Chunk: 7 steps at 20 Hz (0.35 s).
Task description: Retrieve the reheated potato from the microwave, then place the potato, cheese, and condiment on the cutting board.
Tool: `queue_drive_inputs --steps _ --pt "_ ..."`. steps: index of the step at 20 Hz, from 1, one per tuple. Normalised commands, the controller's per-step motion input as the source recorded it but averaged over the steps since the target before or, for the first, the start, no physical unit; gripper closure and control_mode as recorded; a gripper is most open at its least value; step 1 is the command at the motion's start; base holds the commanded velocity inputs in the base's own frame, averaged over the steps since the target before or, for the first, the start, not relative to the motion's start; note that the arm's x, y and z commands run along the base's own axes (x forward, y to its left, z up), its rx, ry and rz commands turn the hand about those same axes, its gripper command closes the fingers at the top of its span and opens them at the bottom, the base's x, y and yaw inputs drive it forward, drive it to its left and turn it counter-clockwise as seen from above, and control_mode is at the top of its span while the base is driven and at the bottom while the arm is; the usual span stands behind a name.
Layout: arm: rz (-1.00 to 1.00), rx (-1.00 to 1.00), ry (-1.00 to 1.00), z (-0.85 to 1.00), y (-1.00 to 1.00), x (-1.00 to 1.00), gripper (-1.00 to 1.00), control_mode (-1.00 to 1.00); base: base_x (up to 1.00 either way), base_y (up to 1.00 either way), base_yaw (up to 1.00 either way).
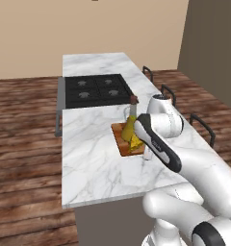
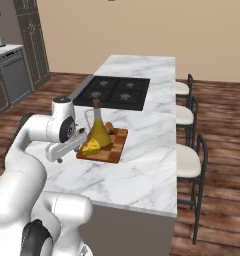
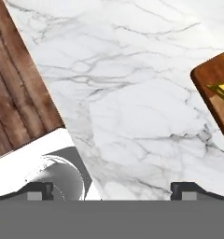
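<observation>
The checkered cutting board (image 2: 114,145) lies on the marble island in front of the cooktop. On it stand the mustard-yellow condiment (image 2: 98,131) bottle and the yellow cheese (image 2: 92,146) wedge, with the small brown potato (image 2: 109,127) just behind the bottle. My gripper (image 2: 64,154) hangs over the counter right beside the board's left edge, open and holding nothing. In the hand view the gripper (image 3: 116,191) has its tips wide apart over bare marble, and the board's corner (image 3: 216,102) with a sliver of cheese (image 3: 223,90) shows at the right. From the left base view my forearm covers part of the board (image 1: 121,137). The microwave is out of view.
A black cooktop (image 1: 96,89) sits behind the board. Bar stools (image 2: 188,162) line the island's far side. The counter's near edge (image 3: 58,116) drops to the wooden floor close to my hand. Dark cabinets (image 2: 12,70) stand at the far left.
</observation>
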Motion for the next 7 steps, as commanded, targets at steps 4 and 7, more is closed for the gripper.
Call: queue_drive_inputs --steps 4,7 --pt "-0.56 0.06 0.06 0.22 -0.09 -0.40 -1.00 -1.00 0.00 0.00 0.00" --pt "-0.50 0.10 0.04 0.23 -0.10 -0.49 -1.00 -1.00 0.00 0.00 0.00"
